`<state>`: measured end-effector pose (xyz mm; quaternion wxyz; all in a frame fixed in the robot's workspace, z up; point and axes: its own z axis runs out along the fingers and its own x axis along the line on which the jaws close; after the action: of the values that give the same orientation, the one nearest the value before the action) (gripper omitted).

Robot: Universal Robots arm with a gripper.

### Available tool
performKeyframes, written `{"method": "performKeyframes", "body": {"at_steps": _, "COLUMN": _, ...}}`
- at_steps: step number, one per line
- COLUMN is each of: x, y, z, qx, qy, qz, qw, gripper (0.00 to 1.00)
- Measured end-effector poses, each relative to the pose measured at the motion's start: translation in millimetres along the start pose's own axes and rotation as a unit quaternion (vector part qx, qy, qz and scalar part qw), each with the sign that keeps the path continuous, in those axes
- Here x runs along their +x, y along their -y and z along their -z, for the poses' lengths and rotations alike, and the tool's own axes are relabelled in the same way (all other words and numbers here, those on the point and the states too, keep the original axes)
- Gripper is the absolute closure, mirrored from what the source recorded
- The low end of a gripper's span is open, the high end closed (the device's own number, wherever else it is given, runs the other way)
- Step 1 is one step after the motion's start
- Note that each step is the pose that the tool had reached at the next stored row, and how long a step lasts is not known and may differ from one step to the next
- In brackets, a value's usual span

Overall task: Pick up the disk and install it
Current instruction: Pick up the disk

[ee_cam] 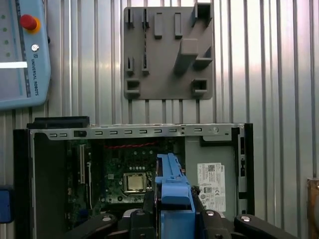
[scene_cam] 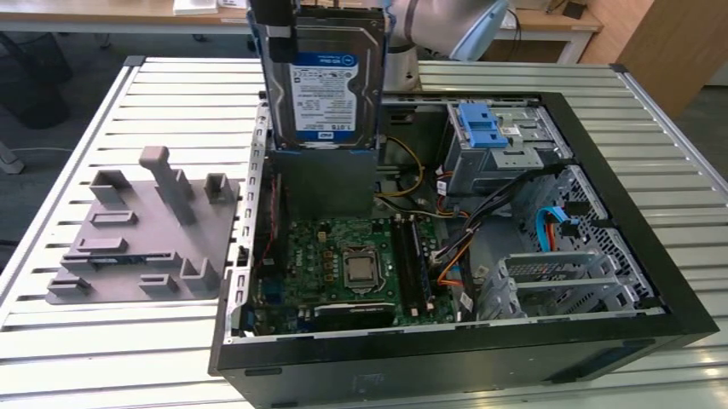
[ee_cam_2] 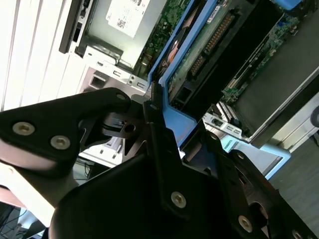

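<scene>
Black pincer [ee_cam_2: 172, 132] is clenched on the blue-framed edge of the disk [scene_cam: 322, 81], a silver-grey drive with a white-and-blue label, held upright above the open computer case [scene_cam: 639, 213]. Case and a grey fixture plate [scene_cam: 136, 230] sit side by side on the white slatted tabletop [scene_cam: 170, 94], with wooden furniture [scene_cam: 660, 43] behind.

Silver-grey disk [scene_cam: 324, 85], blue bracket [ee_cam: 172, 185]; green motherboard [scene_cam: 332, 249]
</scene>
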<state>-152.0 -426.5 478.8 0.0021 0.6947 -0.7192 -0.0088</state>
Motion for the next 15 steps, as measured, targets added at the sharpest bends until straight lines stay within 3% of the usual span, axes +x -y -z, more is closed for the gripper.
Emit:
{"method": "performKeyframes", "body": {"at_steps": 4, "x": 2.9, "y": 6.6, "z": -0.6, "qx": 0.0010, "qy": 0.0000, "qz": 0.000, "qw": 1.0000, "gripper": 0.64}}
{"method": "performKeyframes", "body": {"at_steps": 9, "x": 14.2, "y": 10.0, "z": -2.3, "qx": 0.0029, "qy": 0.0001, "qz": 0.000, "qw": 1.0000, "gripper": 0.64}}
{"method": "performKeyframes", "body": {"at_steps": 15, "x": 19.1, "y": 30.5, "z": -3.0, "qx": 0.0030, "qy": 0.0001, "qz": 0.000, "qw": 1.0000, "gripper": 0.64}}
